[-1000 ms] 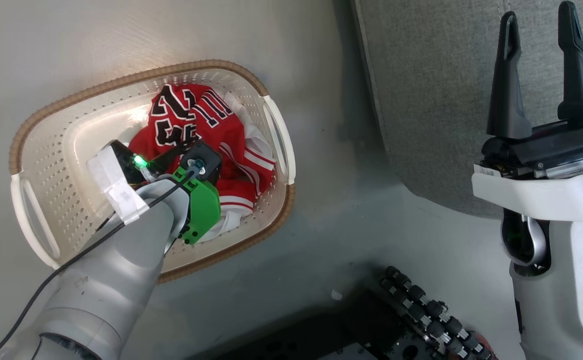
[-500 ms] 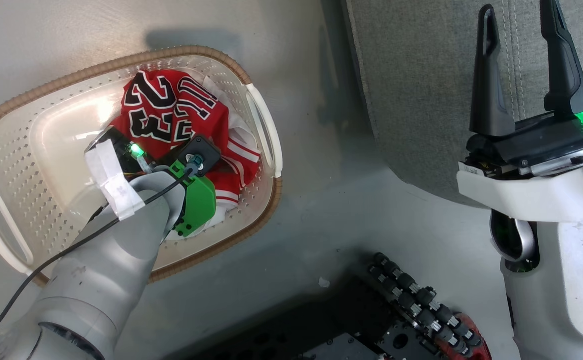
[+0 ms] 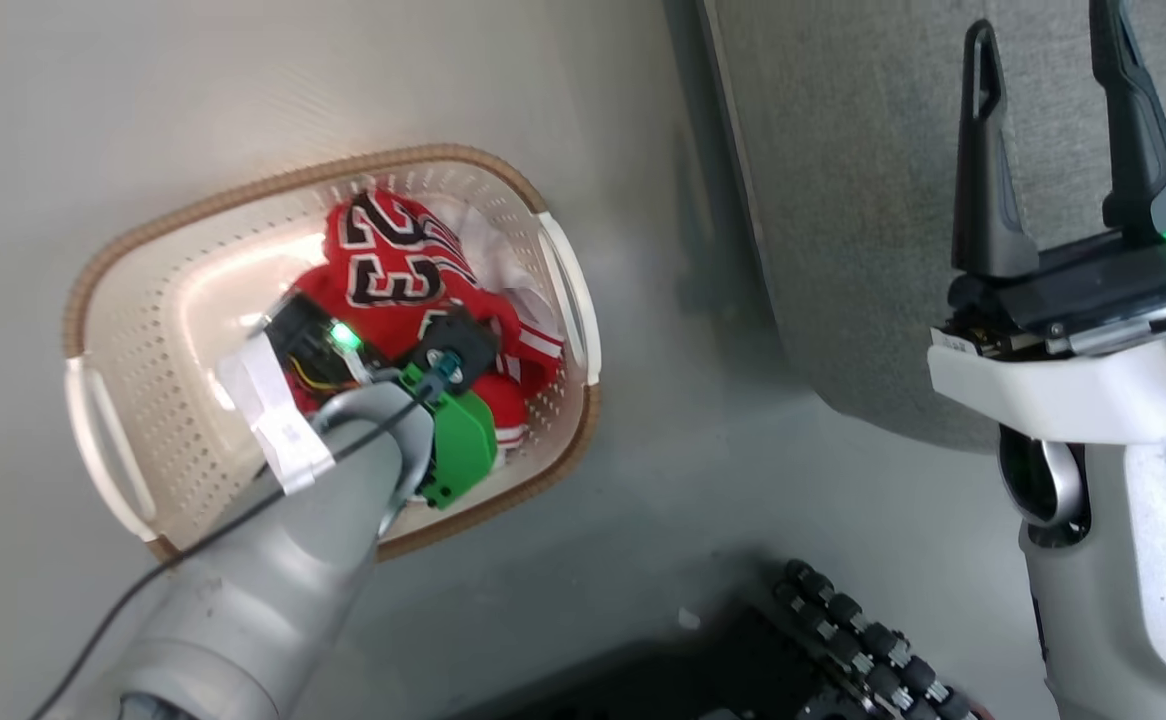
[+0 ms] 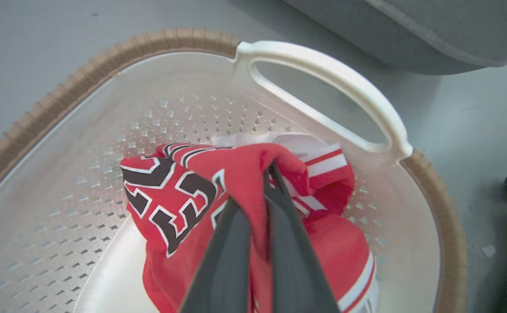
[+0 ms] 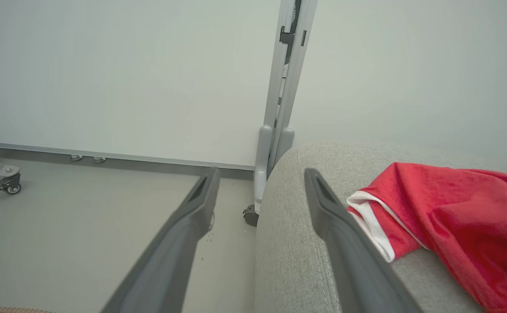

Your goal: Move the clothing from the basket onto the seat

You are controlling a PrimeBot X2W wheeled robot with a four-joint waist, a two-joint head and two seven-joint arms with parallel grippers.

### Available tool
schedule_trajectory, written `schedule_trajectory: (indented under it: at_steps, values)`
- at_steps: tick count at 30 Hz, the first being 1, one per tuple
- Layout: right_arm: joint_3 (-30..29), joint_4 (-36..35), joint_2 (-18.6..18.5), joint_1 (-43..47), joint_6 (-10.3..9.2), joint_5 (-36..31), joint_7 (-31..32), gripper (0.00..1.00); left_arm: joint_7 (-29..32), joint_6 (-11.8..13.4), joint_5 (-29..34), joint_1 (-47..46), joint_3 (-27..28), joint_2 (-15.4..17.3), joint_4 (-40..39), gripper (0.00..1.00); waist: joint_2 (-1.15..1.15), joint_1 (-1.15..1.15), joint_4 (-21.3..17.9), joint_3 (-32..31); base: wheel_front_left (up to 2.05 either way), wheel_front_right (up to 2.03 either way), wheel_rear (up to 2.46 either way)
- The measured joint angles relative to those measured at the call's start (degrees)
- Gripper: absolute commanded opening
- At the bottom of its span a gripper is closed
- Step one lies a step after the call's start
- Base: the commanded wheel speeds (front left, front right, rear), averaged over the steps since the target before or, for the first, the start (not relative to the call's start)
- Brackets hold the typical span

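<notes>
Progress looks to be about half. A plain red fabric garment with white trim (image 5: 453, 208) already lies on the large grey woven-fabric seat cushion (image 5: 288, 261), close to its rounded edge. The red jersey with black-and-white numbers (image 4: 179, 195) is inside the small cream-white perforated plastic basket with a brown woven-look rim (image 4: 62, 100). The basket stands on the pale grey floor (image 3: 643, 500) beside the seat.

The left gripper (image 4: 255, 184) reaches down into the basket, its two long dark fingers pinched together on a raised fold of the jersey. The grip is at the end nearest the white handle (image 4: 336, 87) on the seat side. The rest of the jersey bunches around and below the fingers, with the numbers to one side. Whether any of it has cleared the basket floor cannot be told.

The right gripper (image 5: 261, 174) hangs over the seat's edge with its fingers apart and nothing between them, the plain garment just beside it.

By my judgement, what is left is to lift the jersey out, carry it over to the seat and release it.
</notes>
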Motion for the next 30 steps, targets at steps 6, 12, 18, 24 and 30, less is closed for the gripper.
schedule_trajectory:
  at_steps: [6,12,18,24,30]
  values:
    - [-1.1,0.9,-1.4,3.6,0.0,-0.2,0.0,1.0,0.0,1.1,-2.5,7.0,2.5,-0.2,-6.2,0.0,0.0,0.0,2.0,-6.3,0.0,0.0,0.0]
    - [-0.9,2.9,-1.8,8.8,0.0,-0.1,0.0,1.0,-0.1,2.1,-4.1,14.5,5.8,-0.3,-12.4,0.0,0.0,0.0,4.4,-13.9,0.0,0.0,0.0]
    - [0.9,4.7,-1.5,13.5,0.0,1.3,0.0,1.0,-0.1,3.6,-4.8,21.5,9.4,-0.4,-19.2,0.0,0.0,0.0,6.4,-21.7,0.0,0.0,0.0]
    - [2.0,6.5,-1.6,18.0,0.0,1.7,0.0,1.0,-0.1,4.5,-3.5,26.3,12.4,-0.3,-25.8,0.0,0.0,-0.01,8.1,-29.4,0.0,0.0,0.0]
    - [2.8,8.1,-1.9,22.0,0.0,2.2,0.0,1.0,-0.1,4.9,-2.4,30.3,15.7,0.0,-32.5,0.0,0.0,-0.01,9.5,-36.2,0.0,0.0,0.0]
